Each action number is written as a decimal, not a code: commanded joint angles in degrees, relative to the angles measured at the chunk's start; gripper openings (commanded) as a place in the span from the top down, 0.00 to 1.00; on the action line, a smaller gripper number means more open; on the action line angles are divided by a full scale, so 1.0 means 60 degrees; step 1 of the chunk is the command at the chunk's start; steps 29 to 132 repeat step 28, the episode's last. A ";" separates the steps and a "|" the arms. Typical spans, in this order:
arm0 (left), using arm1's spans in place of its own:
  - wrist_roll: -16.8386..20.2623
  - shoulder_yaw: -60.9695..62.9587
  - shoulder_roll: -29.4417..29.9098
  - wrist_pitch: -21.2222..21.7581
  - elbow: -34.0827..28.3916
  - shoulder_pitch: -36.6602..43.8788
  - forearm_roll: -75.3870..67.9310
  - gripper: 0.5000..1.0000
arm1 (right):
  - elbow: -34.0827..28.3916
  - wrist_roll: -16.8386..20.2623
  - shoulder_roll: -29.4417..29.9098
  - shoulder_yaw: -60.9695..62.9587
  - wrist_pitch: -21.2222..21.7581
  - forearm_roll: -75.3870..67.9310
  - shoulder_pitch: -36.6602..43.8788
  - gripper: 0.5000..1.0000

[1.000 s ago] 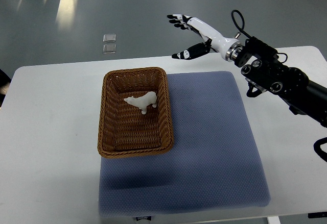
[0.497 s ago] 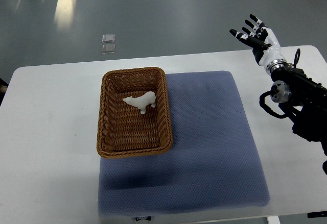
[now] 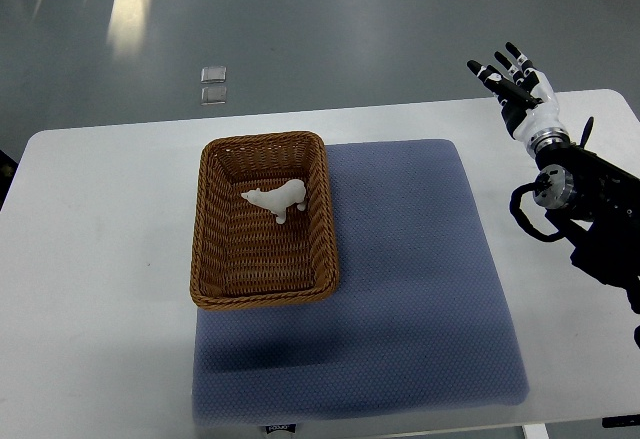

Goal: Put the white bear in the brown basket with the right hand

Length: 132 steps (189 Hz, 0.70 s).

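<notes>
White bear (image 3: 277, 198) already stands in the brown basket (image 3: 264, 296); my right hand (image 3: 515, 89), fingers spread and empty, has drawn back to two o'clock.

small mat (image 3: 400, 289) label, print unreadable

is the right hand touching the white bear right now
Apart. The top view shows the right hand open at the table's far right edge, with bare blue mat between it and the white bear in the brown basket.
</notes>
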<state>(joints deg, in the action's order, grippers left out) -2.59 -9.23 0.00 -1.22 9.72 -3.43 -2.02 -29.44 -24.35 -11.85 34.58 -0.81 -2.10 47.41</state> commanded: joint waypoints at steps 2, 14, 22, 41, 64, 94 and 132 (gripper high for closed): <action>-0.0008 0.0000 0.0000 0.0013 -0.0009 -0.0014 0.0000 0.00 | 0.0000 -0.0014 -0.0002 -0.0021 -0.0041 0.0028 -0.0021 0.15; 0.0007 0.0000 0.0000 -0.0001 -0.0009 -0.0014 0.0000 0.00 | 0.0000 -0.0029 0.0042 -0.0021 -0.0041 0.0131 -0.0109 0.15; 0.0007 0.0000 0.0000 -0.0001 -0.0009 -0.0014 0.0000 0.00 | 0.0000 -0.0029 0.0071 -0.0021 -0.0041 0.0146 -0.0139 0.15; -0.0008 0.0000 0.0000 -0.0001 -0.0024 -0.0014 0.0000 0.00 | 0.0000 -0.0029 0.0100 -0.0021 -0.0041 0.0160 -0.0153 0.15; -0.0008 0.0000 0.0000 -0.0001 -0.0024 -0.0014 0.0000 0.00 | 0.0000 -0.0029 0.0100 -0.0021 -0.0041 0.0160 -0.0153 0.15; -0.0008 0.0000 0.0000 -0.0001 -0.0024 -0.0014 0.0000 0.00 | 0.0000 -0.0029 0.0100 -0.0021 -0.0041 0.0160 -0.0153 0.15; -0.0008 0.0000 0.0000 -0.0001 -0.0024 -0.0014 0.0000 0.00 | 0.0000 -0.0029 0.0100 -0.0021 -0.0041 0.0160 -0.0153 0.15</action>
